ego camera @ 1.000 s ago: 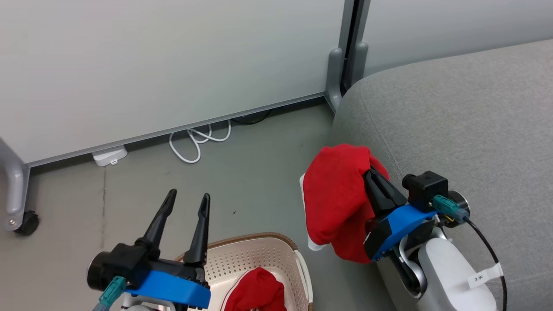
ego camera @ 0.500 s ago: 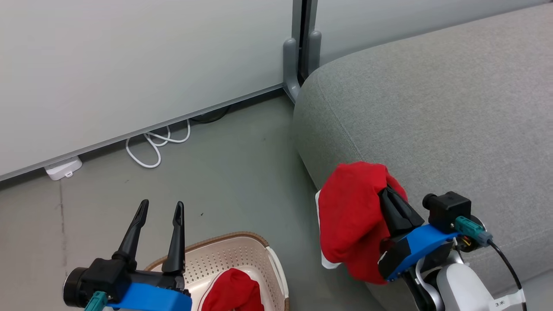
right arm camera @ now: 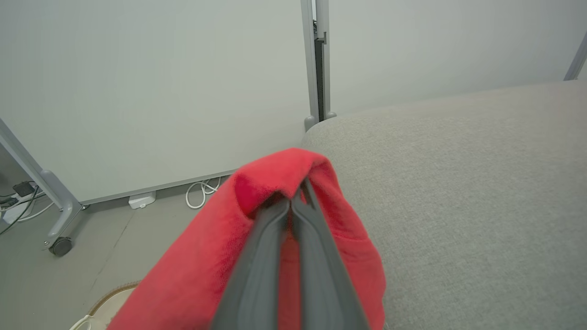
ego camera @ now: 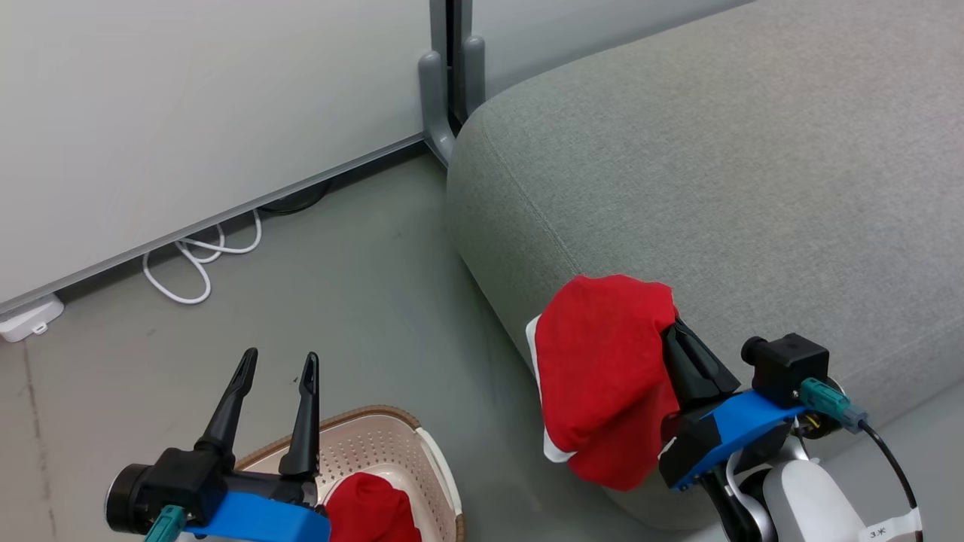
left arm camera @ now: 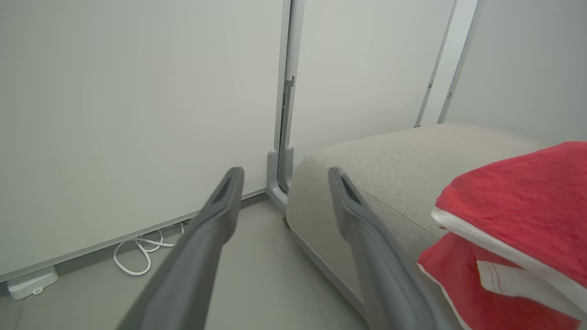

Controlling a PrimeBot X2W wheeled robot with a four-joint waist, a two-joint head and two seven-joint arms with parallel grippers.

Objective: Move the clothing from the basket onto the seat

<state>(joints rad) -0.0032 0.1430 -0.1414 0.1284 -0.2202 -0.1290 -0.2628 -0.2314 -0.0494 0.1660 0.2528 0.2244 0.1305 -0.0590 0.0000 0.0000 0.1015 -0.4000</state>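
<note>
Hanging from the robot's right gripper (ego camera: 674, 339) (right arm camera: 291, 204), whose two long dark fingers are pinched together on a fold of cloth, a soft bright red fabric garment with white trim (ego camera: 602, 369) (left arm camera: 518, 192) droops in a bunched mass at the rounded near edge of the large light grey upholstered seat cushion (ego camera: 715, 165) (right arm camera: 458, 183); the top of the cloth sits level with the cushion's seam and the rest falls down past its side, though whether fabric and cushion touch cannot be told; the fingertips themselves are buried under the red folds in the head view.

To the left of the cushion, the left gripper (ego camera: 279, 356) (left arm camera: 285, 174) hovers with its fingers apart and nothing between them; just beside it, near the cushion's lower corner, stands the cream-white perforated plastic basket with a brown woven-look rim (ego camera: 392, 418), cut off by the frame's bottom edge; a second red garment (ego camera: 369, 508) lies crumpled inside it.

The basket rests on a smooth grey floor (ego camera: 339, 301) that runs along the cushion's left side; behind the cushion rise pale grey wall panels (ego camera: 188, 98), joined by a grey metal post (ego camera: 444, 90) whose foot meets the floor at the cushion's far corner; a looped white cable (ego camera: 199, 260) and a small white plug box (ego camera: 26, 320) lie at the foot of the panels, well left of the cushion.
</note>
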